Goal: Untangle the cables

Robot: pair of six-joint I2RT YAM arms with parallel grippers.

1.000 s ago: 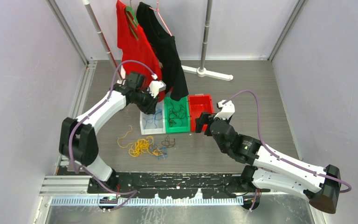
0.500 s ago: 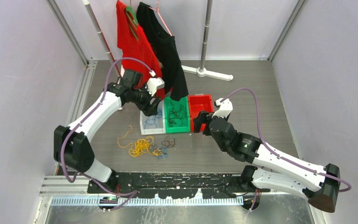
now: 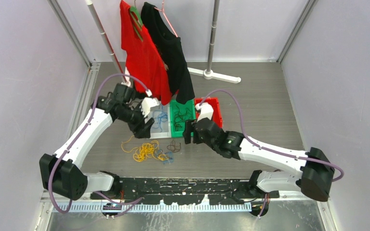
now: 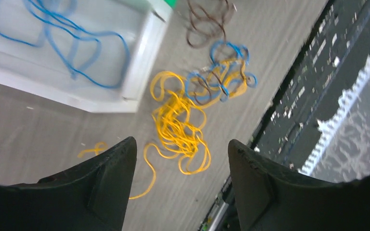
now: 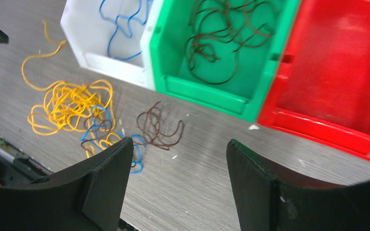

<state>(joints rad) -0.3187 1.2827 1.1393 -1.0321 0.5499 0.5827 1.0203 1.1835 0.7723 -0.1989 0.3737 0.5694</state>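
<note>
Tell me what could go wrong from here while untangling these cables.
The blue cable loops through the yellow bunch, so the open left gripper may lift the whole knot rather than one strand. The loose brown cable lies near the green bin; the open right gripper could nudge the bin when reaching for it.

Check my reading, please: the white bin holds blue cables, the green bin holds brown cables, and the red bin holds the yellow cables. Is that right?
Not the last part. The right wrist view shows no cables in the red bin; the yellow cables lie on the table before the white bin. The blue cables in the white bin and brown cables in the green bin are correct.
</note>
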